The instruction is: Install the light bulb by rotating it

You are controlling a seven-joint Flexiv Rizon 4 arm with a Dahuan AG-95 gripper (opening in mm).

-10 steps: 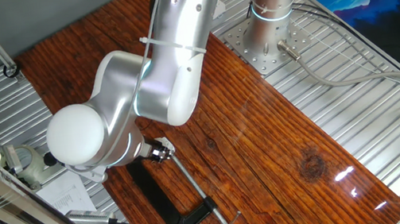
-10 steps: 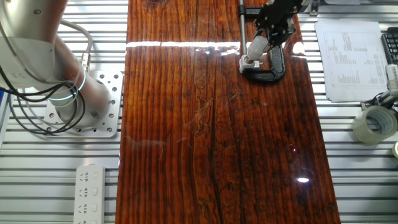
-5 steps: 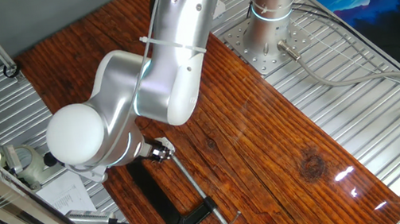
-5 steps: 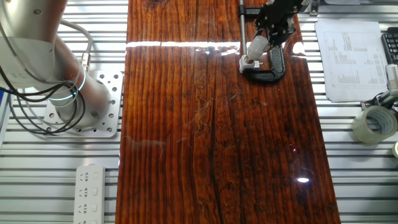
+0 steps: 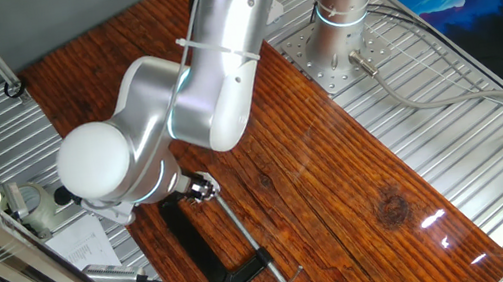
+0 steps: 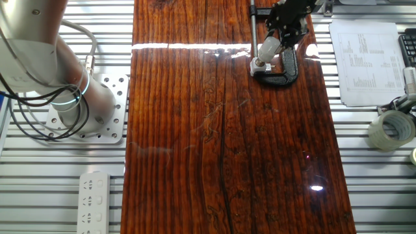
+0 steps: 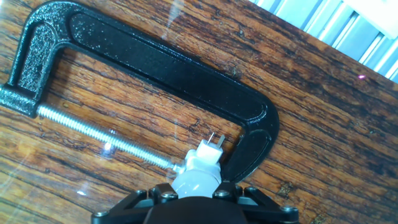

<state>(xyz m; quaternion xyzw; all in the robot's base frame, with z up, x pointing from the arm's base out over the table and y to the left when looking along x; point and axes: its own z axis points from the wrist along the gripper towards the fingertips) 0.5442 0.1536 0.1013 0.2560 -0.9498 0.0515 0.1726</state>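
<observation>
In the hand view the light bulb (image 7: 194, 177) shows its pale rounded head between my gripper (image 7: 196, 191) fingers, which are shut on it. Its base points into a small white socket block (image 7: 206, 154) with two metal prongs, held at the end of a big black C-clamp (image 7: 155, 65) and its threaded screw (image 7: 99, 134). From the other fixed view the gripper (image 6: 275, 40) holds the bulb (image 6: 268, 48) tilted over the socket (image 6: 259, 65) beside the clamp (image 6: 286, 69). In one fixed view the arm hides the bulb; only the gripper (image 5: 200, 188) tip and clamp (image 5: 198, 251) show.
The clamp lies on a dark wooden board (image 6: 221, 143). A printed sheet (image 6: 364, 62) and a tape roll (image 6: 389, 130) lie to the board's right. The arm's base (image 6: 71, 107) and a power strip (image 6: 94, 201) sit on the metal rails to its left.
The arm's elbow and wrist housing have shifted slightly up in one fixed view. The bulb, socket and clamp stay where they were.
</observation>
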